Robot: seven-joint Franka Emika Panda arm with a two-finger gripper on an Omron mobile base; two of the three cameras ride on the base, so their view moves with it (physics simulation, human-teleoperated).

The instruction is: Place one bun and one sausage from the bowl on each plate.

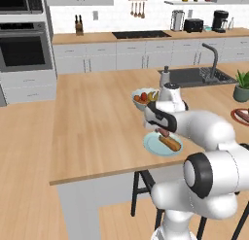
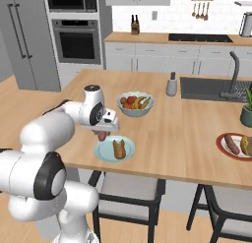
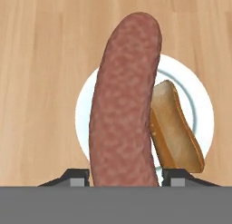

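Note:
My gripper (image 3: 125, 175) is shut on a reddish-brown sausage (image 3: 124, 105), which hangs just above the light blue plate (image 3: 86, 109). A golden-tan bun (image 3: 176, 132) lies on that plate, beside the sausage. From the base, the gripper (image 2: 102, 134) hovers over the left part of the blue plate (image 2: 103, 151) near the counter's front edge, with the bun (image 2: 118, 149) on it. At the far right, the red-rimmed plate (image 2: 221, 143) carries a sausage (image 2: 231, 144) and a bun (image 2: 246, 145). The bowl is in view.
A pale fruit bowl (image 2: 135, 104) with fruit stands just behind the blue plate. Further back are a small grey bottle (image 2: 171, 84) and the sink (image 2: 206, 88) with its tap. A potted plant (image 2: 245, 114) sits at the right edge. Stools stand under the counter's front.

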